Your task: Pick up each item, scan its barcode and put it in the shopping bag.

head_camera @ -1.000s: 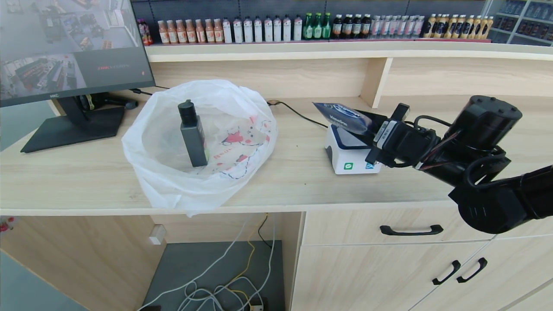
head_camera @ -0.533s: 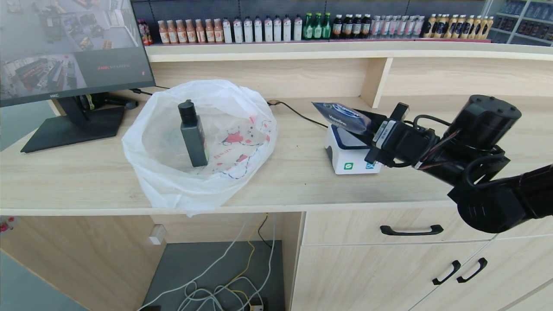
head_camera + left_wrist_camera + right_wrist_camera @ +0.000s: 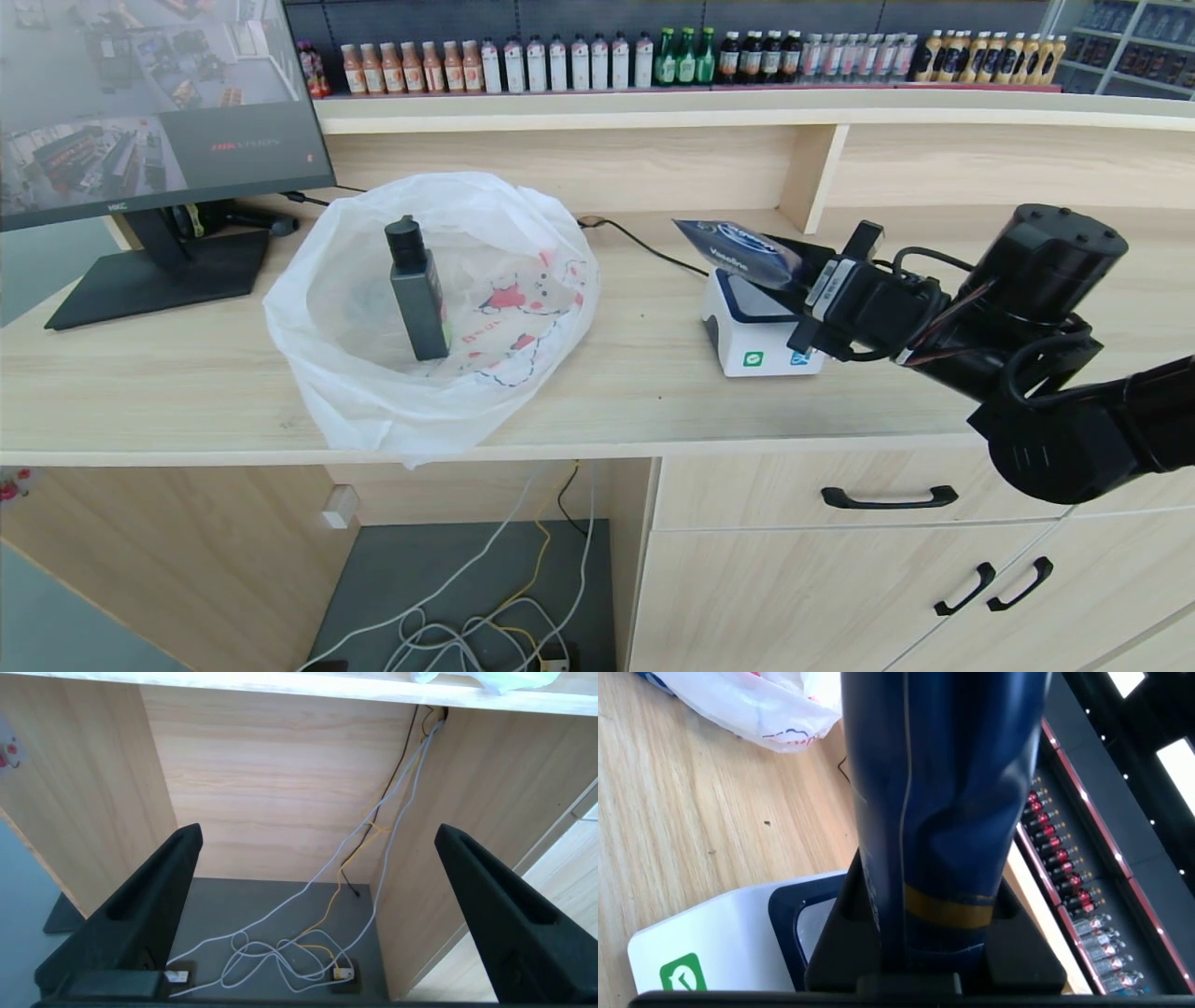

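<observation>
a pale wooden counter has a raised ledge behind it carrying a long row of bottles. a monitor stands at its left end. below, drawers with black handles adjoin an open bay where loose cables lie on a grey floor.

Blue pouch above white scanner
</observation>
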Robot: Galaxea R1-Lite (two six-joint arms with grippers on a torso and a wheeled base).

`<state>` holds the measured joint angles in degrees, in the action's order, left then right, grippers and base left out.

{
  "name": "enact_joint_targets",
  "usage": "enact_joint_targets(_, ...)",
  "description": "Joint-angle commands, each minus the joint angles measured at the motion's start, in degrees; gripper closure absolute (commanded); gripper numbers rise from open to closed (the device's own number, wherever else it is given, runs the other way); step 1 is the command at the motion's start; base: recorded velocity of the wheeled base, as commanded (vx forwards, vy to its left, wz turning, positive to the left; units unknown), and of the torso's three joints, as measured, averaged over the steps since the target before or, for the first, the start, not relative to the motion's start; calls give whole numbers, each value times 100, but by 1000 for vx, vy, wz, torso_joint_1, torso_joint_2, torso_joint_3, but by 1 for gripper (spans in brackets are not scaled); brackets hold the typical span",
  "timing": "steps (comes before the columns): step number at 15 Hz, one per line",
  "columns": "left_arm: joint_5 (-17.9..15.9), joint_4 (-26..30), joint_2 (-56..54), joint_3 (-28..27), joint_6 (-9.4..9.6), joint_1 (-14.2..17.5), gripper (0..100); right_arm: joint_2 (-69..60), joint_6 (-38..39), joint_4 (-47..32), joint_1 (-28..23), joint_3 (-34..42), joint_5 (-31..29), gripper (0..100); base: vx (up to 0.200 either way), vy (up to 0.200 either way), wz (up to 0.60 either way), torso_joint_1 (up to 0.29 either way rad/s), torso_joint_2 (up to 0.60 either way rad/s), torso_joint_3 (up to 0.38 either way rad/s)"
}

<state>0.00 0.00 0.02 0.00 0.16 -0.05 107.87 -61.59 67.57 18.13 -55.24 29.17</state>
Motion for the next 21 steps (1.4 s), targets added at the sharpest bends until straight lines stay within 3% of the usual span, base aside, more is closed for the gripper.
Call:
enact_joint_targets(1, 0, 0, -2, 0, 2, -4, 0, -65, 33, 2, 42, -14, 1, 100, 0, 0, 0, 0, 0, 0)
enact_joint_targets(11, 0, 0, -2, 0, 2, -4, 0, -592, 964, -16, 719, -66, -404, 100, 0, 0, 0, 0, 0, 0)
enact_joint_targets(16, 0, 0, -2, 0, 2, -4, 0, -689, 2239, 37, 1263, -75, -1282, 100, 0, 0, 0, 0, 0, 0)
enact_joint_targets(21, 0, 0, -2, 0, 11, -4, 0, -733, 3293, 450, 1334, 4, -1529, 100, 0, 0, 0, 0, 0, 0)
